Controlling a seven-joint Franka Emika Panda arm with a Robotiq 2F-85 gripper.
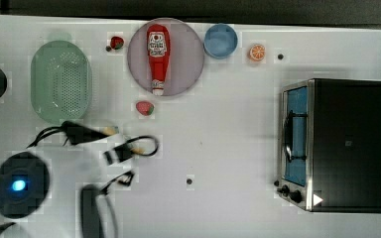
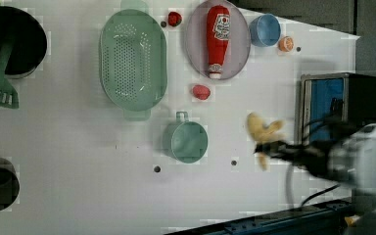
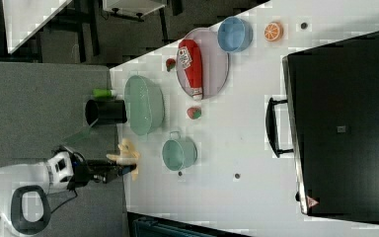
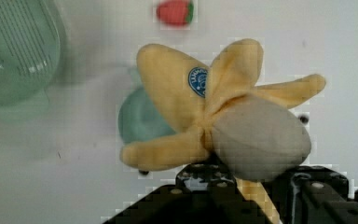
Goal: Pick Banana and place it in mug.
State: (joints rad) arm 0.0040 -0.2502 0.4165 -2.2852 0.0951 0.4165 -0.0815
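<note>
Gripping a plush peeled banana (image 4: 223, 112), the gripper (image 4: 235, 184) has its fingers narrowed onto the toy's lower end, so the pale fruit core and the yellow peel flaps splay out ahead of the wrist camera. The hold looks deliberate: pinching near the stem end leaves the bulky, floppy part free to lead into an opening.

In the left view the banana (image 2: 263, 133) hangs off the gripper (image 2: 269, 149) above the white table (image 2: 78, 147), well apart from the teal mug (image 2: 188, 141), which stands upright with its handle toward the colander (image 2: 133, 58). In the right view the banana (image 3: 126, 154) sits near the table's edge, with the mug (image 3: 179, 153) between it and the table's middle.

The pick appears done; the carry to the mug remains. Since the peel flaps spread about as wide as the mug's mouth, the drop probably calls for centring the soft core over the rim, or a flap could catch and leave the toy draped on the edge. A strawberry (image 2: 201, 91) lies nearby, outside the likely path.
</note>
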